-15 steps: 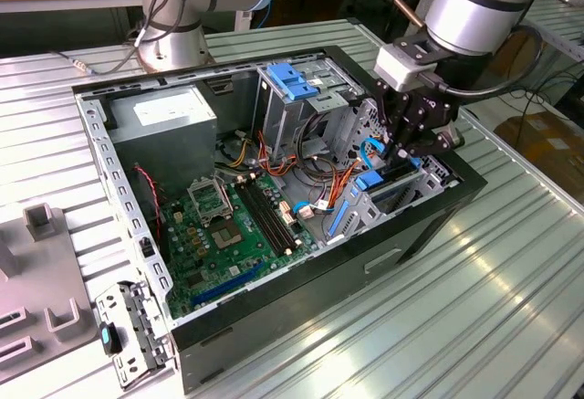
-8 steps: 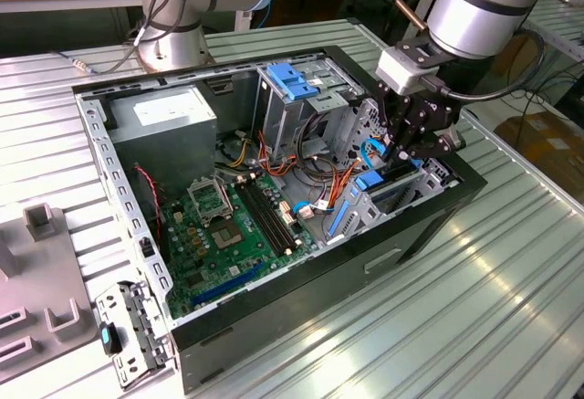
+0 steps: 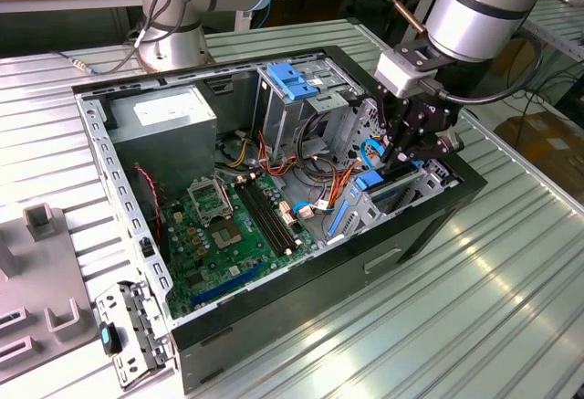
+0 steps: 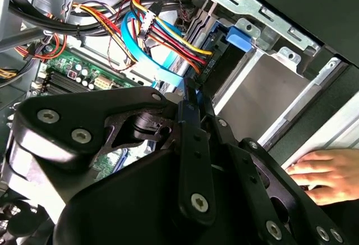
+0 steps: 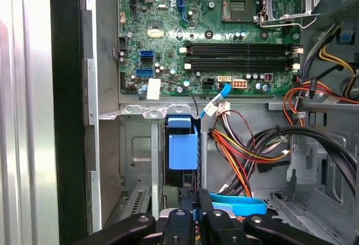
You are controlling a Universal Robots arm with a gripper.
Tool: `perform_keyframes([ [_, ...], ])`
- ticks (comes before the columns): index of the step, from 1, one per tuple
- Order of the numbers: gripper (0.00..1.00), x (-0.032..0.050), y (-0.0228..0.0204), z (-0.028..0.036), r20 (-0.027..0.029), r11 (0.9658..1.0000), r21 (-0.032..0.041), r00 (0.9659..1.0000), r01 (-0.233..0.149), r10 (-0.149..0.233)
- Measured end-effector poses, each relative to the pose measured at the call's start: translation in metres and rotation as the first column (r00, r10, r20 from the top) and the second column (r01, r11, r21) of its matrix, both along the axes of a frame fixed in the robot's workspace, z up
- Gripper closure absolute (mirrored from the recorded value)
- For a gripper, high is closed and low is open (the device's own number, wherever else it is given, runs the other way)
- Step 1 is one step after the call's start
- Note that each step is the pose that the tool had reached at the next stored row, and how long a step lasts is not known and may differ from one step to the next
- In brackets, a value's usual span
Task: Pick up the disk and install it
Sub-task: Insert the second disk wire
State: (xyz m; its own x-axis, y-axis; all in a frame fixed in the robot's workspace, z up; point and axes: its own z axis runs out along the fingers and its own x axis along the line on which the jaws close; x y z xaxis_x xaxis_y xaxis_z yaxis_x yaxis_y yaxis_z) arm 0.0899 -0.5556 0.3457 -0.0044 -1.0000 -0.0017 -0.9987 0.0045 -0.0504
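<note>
The disk (image 5: 182, 144) sits in the drive bay at the front of the open computer case (image 3: 274, 326). Its blue carrier end faces out and its dark body sits between the bay's metal rails. In the exterior view the blue carrier of the disk (image 3: 370, 181) lies low in the bay on the exterior view's right. In the second wrist view, the disk (image 4: 238, 36) shows its blue tab beside the silver bay wall. My gripper (image 3: 402, 154) hangs just above the bay. In both wrist views the gripper (image 5: 194, 208) (image 4: 193, 98) has its thin black fingers nearly closed, close to a blue flat cable (image 5: 238, 203).
Bundled coloured wires (image 5: 241, 155) cross beside the bay. The green motherboard (image 3: 224, 225) fills the case floor, with a grey power supply box (image 3: 169, 116) and a blue latch plate (image 3: 290, 79) behind. A person's hand (image 4: 325, 172) rests outside the case wall. A grey fixture (image 3: 36, 262) stands at the exterior view's left.
</note>
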Motion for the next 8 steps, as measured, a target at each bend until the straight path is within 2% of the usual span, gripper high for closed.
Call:
perform_keyframes([
  [4, 0.84, 0.0000, 0.0000, -0.0014, 0.0000, 1.0000, 0.0022, 1.0000, 0.000, 0.000],
  [8, 0.84, 0.0000, -0.0015, -0.0057, -0.0002, 1.0000, 0.0035, 1.0000, 0.000, 0.000],
])
